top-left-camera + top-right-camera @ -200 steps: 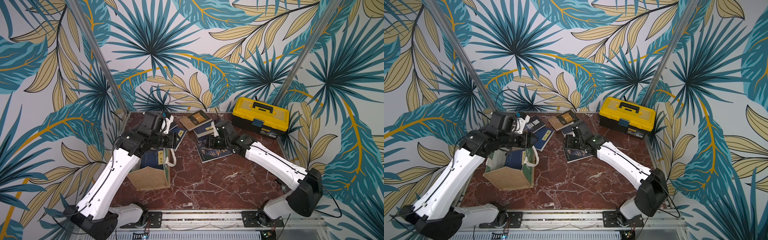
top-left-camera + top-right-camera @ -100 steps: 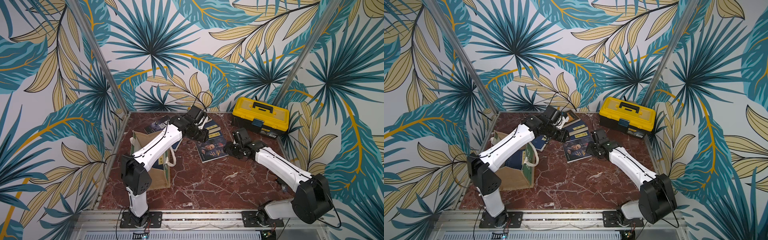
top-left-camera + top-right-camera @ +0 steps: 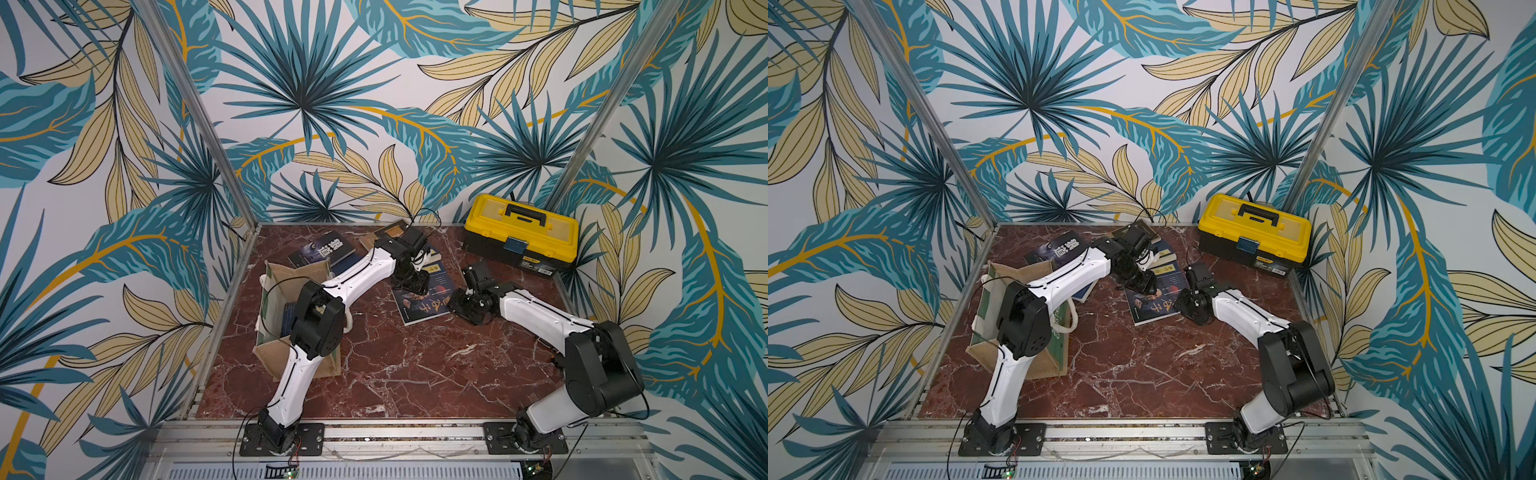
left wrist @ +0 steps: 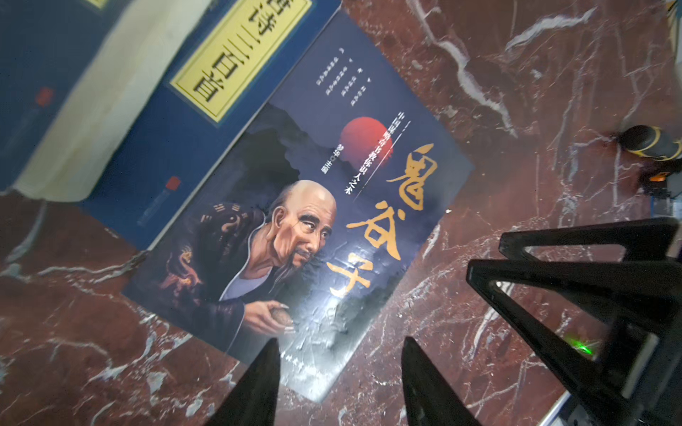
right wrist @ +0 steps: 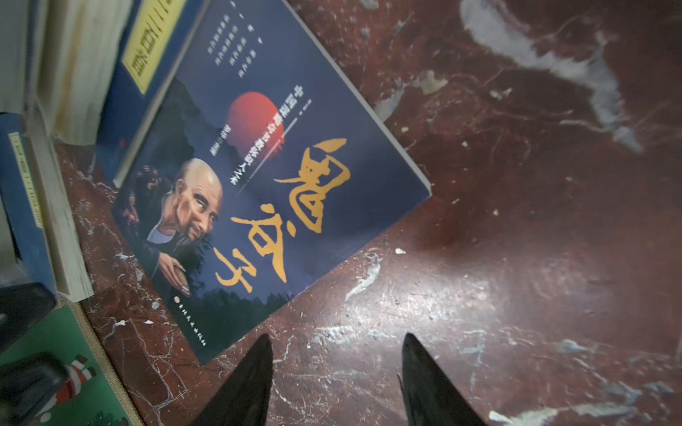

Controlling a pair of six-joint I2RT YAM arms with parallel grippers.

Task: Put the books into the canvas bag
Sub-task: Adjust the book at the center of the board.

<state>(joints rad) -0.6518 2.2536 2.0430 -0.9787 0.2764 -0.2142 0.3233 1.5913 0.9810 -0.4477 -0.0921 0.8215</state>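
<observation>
Left pincer (image 4: pixel 339 343) agape over red marble tabletop (image 3: pixel 415 374), leafy wallpaper (image 3: pixel 374 83) around.

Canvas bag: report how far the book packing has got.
Done: at least one dark blue book stands inside the canvas bag. In hand: nothing. The left gripper and right gripper are both open and empty, poised at the portrait-cover book lying flat. Left: that book, the navy book with a yellow label partly under it, and the dark book behind the bag.
</observation>
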